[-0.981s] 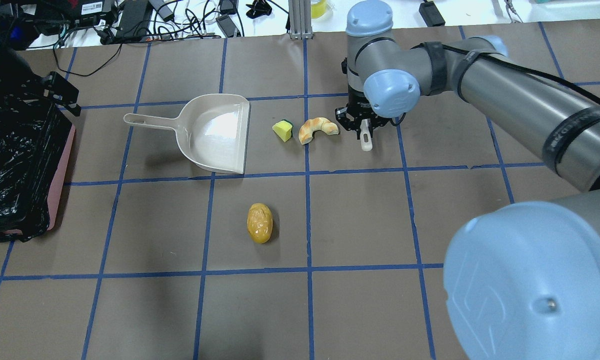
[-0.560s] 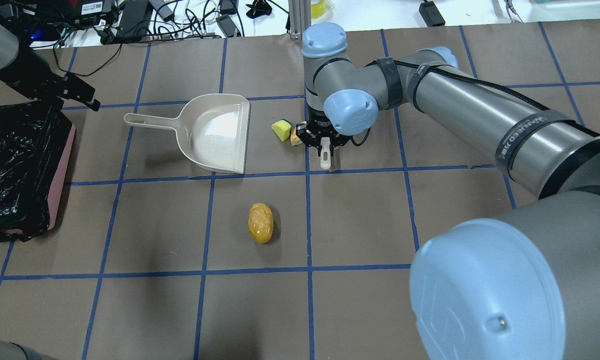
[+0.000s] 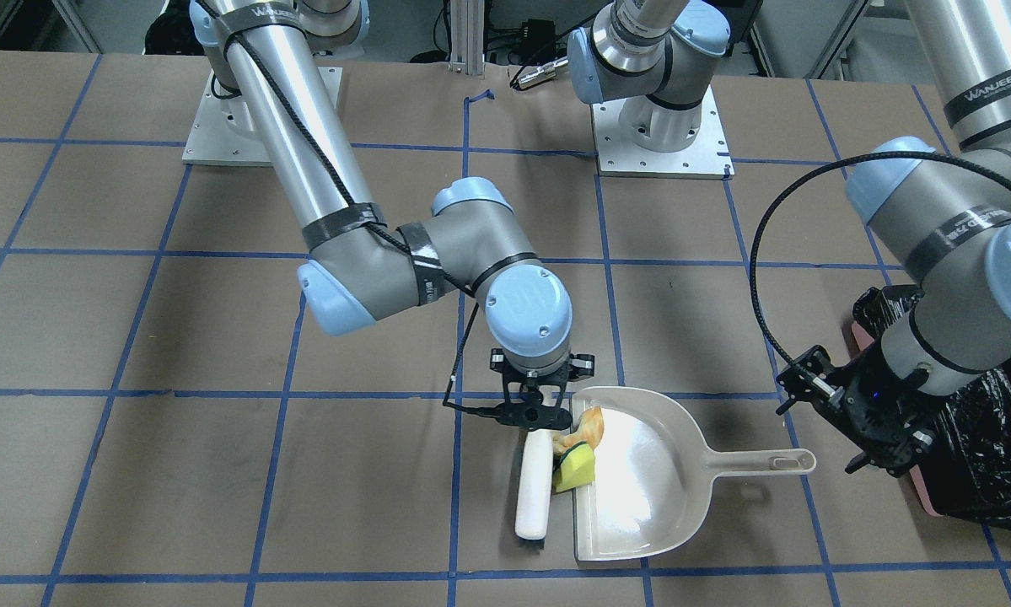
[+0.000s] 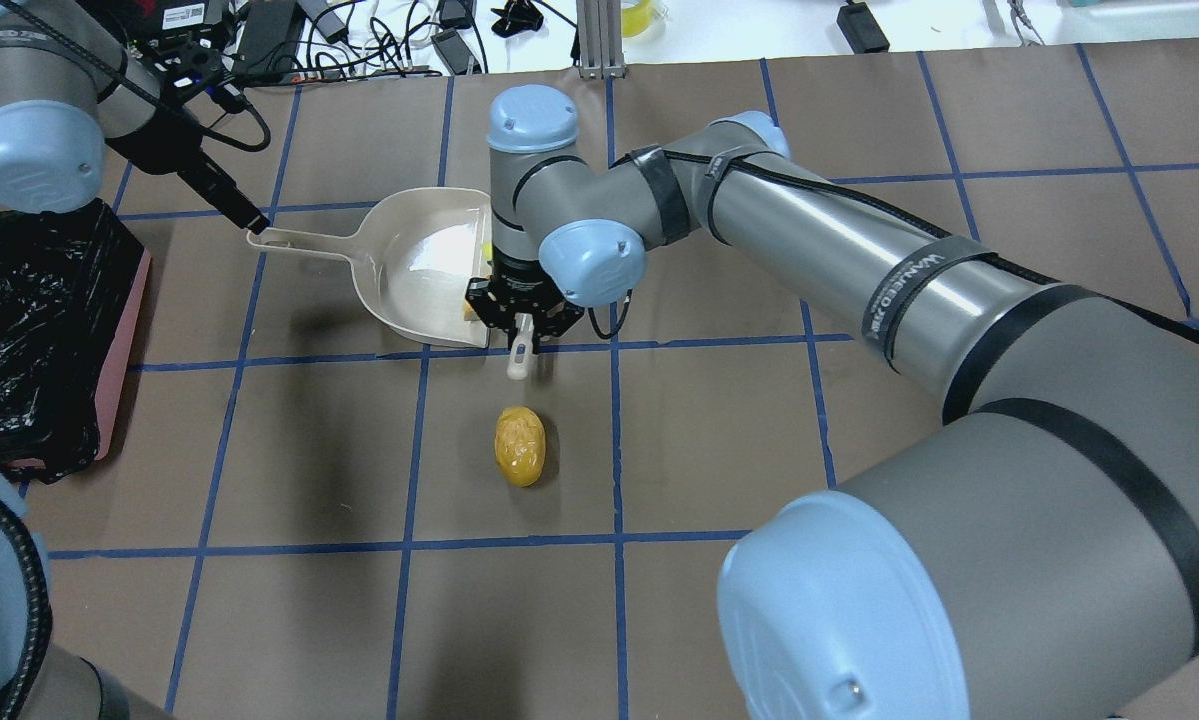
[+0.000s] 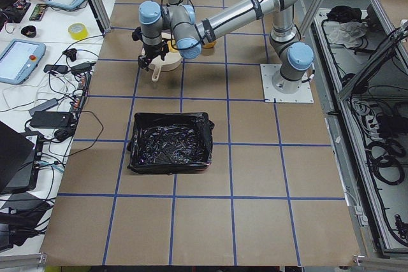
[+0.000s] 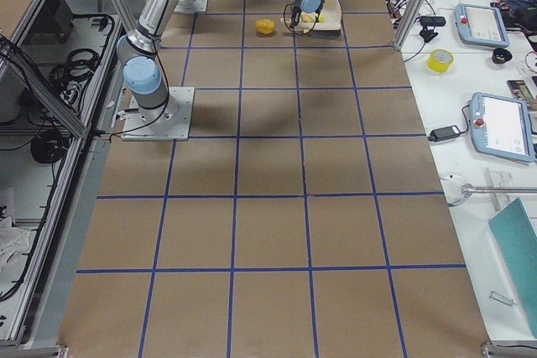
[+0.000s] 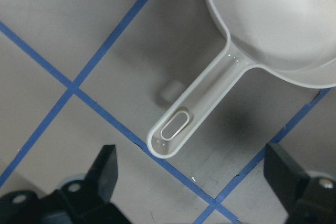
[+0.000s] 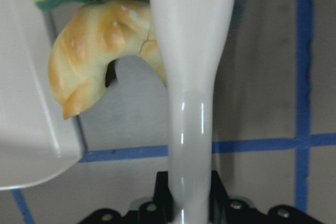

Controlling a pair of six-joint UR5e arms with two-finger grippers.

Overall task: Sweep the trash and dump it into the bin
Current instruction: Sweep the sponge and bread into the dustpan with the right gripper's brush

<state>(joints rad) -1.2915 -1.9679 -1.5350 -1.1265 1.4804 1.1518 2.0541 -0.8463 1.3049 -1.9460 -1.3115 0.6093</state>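
Observation:
My right gripper (image 3: 535, 415) is shut on a white brush (image 3: 534, 485) and holds it against the open edge of the off-white dustpan (image 3: 640, 480). The brush presses the croissant (image 3: 588, 428) and the yellow-green sponge (image 3: 576, 469) onto the dustpan's lip; the right wrist view shows the croissant (image 8: 100, 51) touching the brush (image 8: 191, 77). The potato-like lump (image 4: 520, 446) lies alone nearer the robot. My left gripper (image 7: 194, 182) is open and empty, well above the end of the dustpan handle (image 7: 194, 111). The pink bin (image 4: 124, 330) with its black bag stands at the table's left.
Cables and power bricks (image 4: 259, 30) lie beyond the table's far edge. The brown table (image 4: 719, 440) carries a blue tape grid. The right arm's forearm (image 4: 859, 270) stretches across the table's middle.
My right gripper swept the brush leftwards, pushing croissant and sponge to the dustpan's mouth. My left arm moved from over the bin to the dustpan handle.

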